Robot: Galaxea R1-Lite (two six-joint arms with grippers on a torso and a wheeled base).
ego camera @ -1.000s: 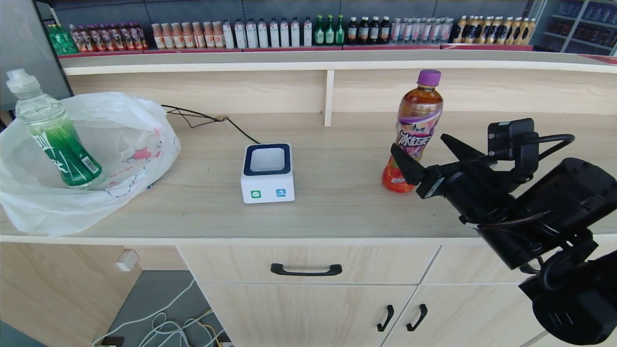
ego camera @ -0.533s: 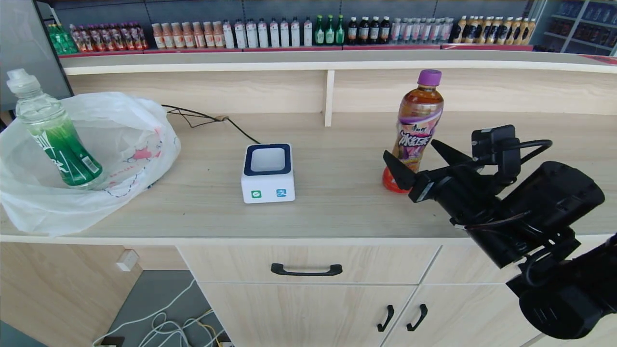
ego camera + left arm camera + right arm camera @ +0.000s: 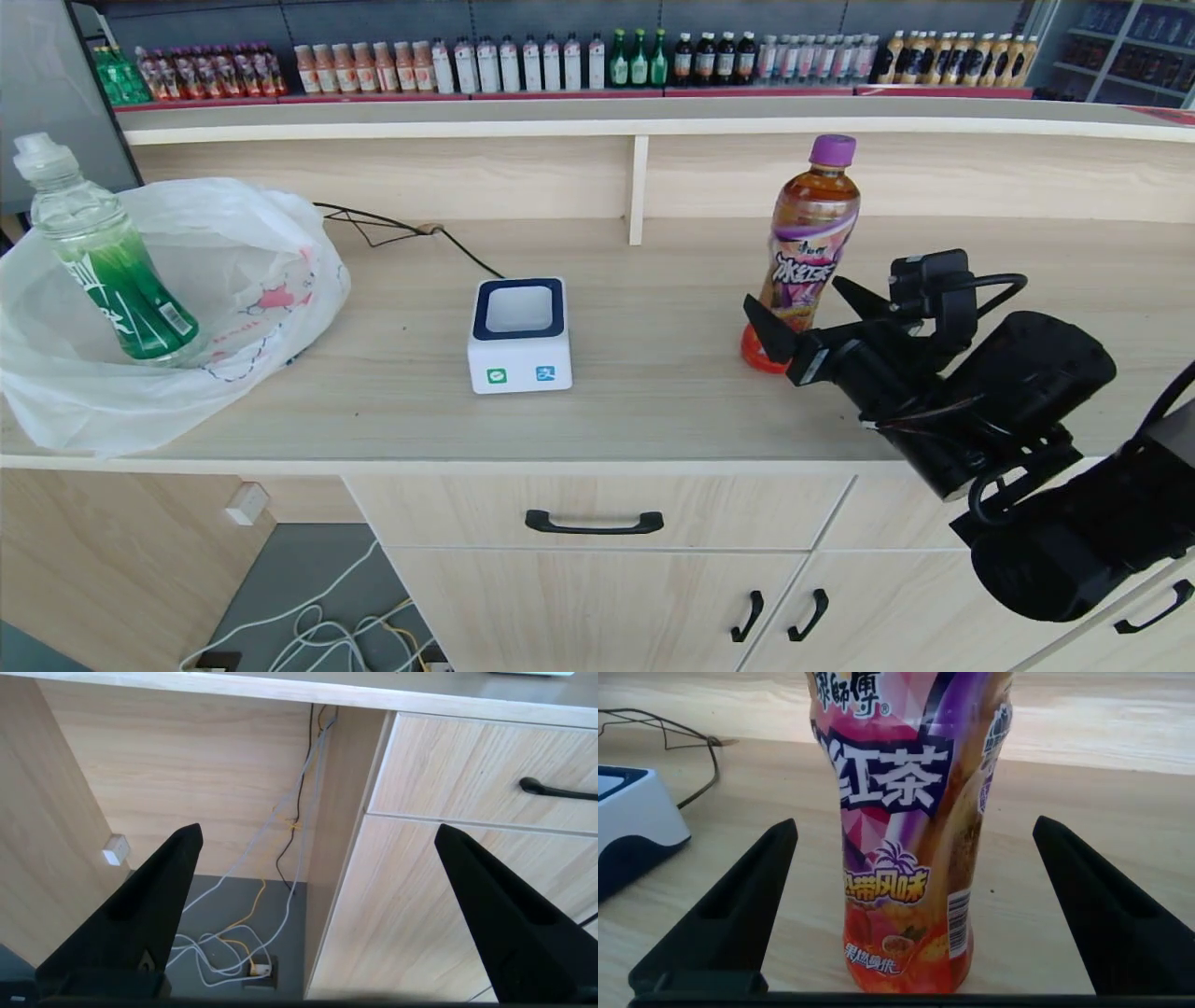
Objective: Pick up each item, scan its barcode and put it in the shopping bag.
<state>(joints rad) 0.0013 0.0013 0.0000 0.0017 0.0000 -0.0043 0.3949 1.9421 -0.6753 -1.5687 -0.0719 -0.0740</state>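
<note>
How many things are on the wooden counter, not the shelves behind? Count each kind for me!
Bottles: 2, the green-label bottle standing in the bag and the purple-capped bottle
Shopping bag: 1
Scanner: 1
Cable: 1
Total: 5

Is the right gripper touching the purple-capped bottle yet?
Apart. The right wrist view shows the right gripper open, with bare counter visible between each finger and the bottle.

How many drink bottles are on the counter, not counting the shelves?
2: a green bottle in the shopping bag, and a purple-capped bottle upright before the open right gripper.
</note>
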